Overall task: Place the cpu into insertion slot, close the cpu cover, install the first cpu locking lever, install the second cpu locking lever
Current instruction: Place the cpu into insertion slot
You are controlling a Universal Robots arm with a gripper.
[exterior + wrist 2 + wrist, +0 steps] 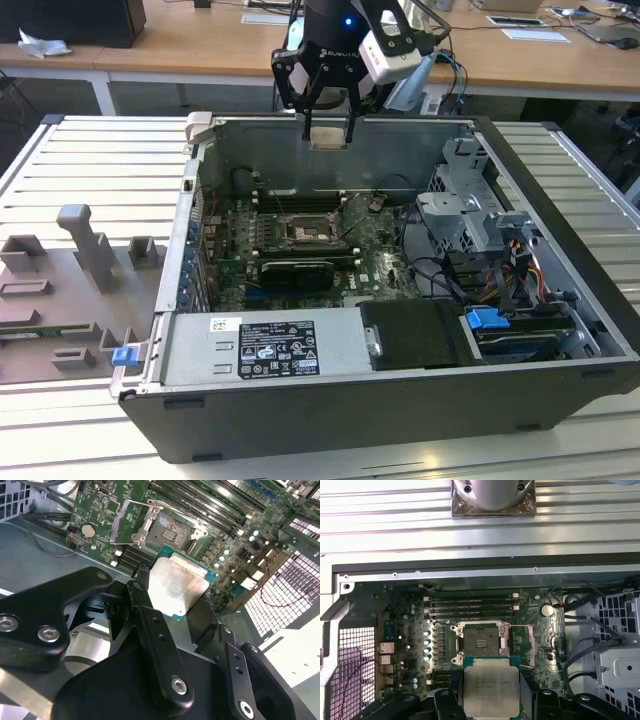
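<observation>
My gripper [328,128] hangs above the open computer case [560,250], near its back wall, shut on the cpu [328,138]. In both wrist views the cpu [176,586] [491,687] is a silvery-grey square on a green base, pinched by its edges between the black fingers [142,597]. The insertion slot [304,232] [167,529] [480,642] lies open and bare on the green board, below and ahead of the chip. A thin silvery frame, seemingly the cpu cover [480,625], stands raised at the slot's edge. Thin wire levers [131,511] stick out beside the slot.
Long black memory slots [470,607] run beside the socket. A labelled power supply [270,350], a drive cage [465,215] and loose cables [440,275] fill the case. A grey fixture [80,260] sits on the slatted table at the exterior view's left.
</observation>
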